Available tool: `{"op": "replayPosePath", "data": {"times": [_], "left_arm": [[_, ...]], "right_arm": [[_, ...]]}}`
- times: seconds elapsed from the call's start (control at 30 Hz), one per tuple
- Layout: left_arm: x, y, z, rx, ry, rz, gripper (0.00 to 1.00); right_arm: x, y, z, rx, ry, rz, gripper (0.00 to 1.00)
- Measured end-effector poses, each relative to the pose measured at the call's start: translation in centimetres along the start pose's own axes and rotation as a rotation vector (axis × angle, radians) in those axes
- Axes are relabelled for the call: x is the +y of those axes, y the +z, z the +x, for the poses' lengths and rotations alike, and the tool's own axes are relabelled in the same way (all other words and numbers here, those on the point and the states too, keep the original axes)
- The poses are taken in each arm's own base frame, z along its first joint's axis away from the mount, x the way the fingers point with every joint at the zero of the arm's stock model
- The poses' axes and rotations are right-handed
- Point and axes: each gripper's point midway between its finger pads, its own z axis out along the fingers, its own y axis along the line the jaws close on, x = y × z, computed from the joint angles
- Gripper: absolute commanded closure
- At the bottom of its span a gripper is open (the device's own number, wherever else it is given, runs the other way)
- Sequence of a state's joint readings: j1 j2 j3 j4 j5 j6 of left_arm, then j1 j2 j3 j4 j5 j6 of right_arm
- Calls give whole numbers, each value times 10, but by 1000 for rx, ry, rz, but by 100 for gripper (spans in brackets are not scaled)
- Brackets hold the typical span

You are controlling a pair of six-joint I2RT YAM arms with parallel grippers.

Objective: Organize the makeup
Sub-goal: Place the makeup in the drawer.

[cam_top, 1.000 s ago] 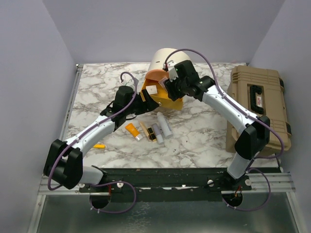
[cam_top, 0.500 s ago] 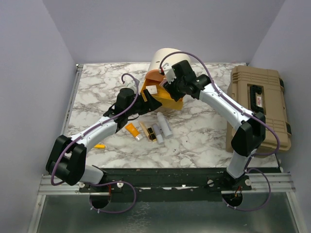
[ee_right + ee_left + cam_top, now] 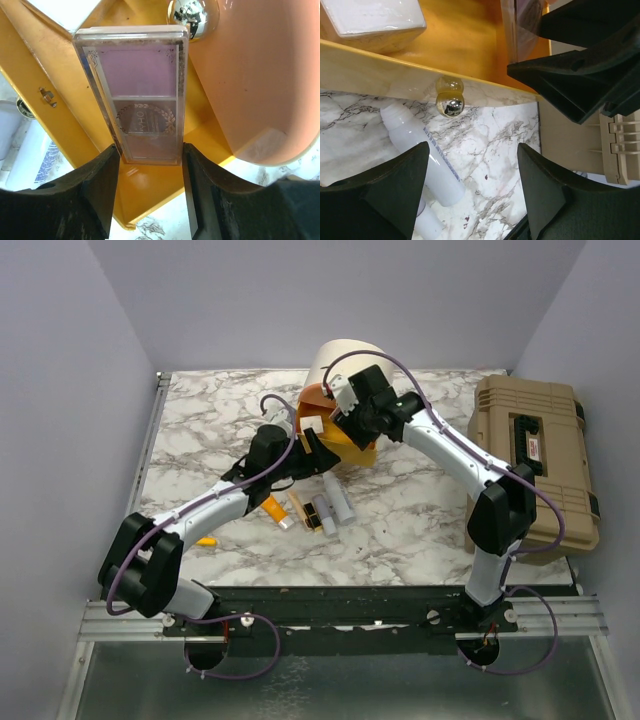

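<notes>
My right gripper (image 3: 147,165) is shut on the lower end of a flat pink palette (image 3: 140,90) and holds it over the orange inside of the open case lid (image 3: 150,195). In the top view it (image 3: 340,420) is at the mouth of the cream case (image 3: 340,355). A small white square compact (image 3: 375,17) lies in the lid. My left gripper (image 3: 472,190) is open and empty, just outside the lid's rim, above a white tube (image 3: 422,150). An orange tube (image 3: 272,508), gold-black lipsticks (image 3: 318,515) and white tubes (image 3: 338,502) lie in a row on the marble.
A tan toolbox (image 3: 535,460) stands closed at the right edge. A small orange item (image 3: 204,540) lies at the front left, beside my left arm. A shiny ball clasp (image 3: 450,105) sticks out from the lid's rim. Grey walls enclose the marble table (image 3: 200,430).
My left gripper has moved right and forward, closer to the lid's rim. My right gripper has stayed nearly in place with the palette, over the lid.
</notes>
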State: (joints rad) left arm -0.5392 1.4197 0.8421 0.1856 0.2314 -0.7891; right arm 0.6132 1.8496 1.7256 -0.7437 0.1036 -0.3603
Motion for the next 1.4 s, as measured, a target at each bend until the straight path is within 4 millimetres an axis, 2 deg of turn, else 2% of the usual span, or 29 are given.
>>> {"op": "replayPosePath", "data": {"times": [0.27,0.47,0.87,1.17,1.4], "left_arm": [[2,5,-10,-54,27,-28,33],[2,11,-15,-69,38,-34,41],[9,24,-7,-60,40,-57,60],[13,26,-7,-62,49,-73,74],[12,26,-8,-62,54,-70,78]], "right_arm": [[-2,3,3,16,-9,0,45],[-1,2,4,14,-18,-8,44],[9,-1,5,1,-30,-68,43],[7,-1,2,-10,-29,-60,39],[5,-4,1,-26,-16,-50,39]]}}
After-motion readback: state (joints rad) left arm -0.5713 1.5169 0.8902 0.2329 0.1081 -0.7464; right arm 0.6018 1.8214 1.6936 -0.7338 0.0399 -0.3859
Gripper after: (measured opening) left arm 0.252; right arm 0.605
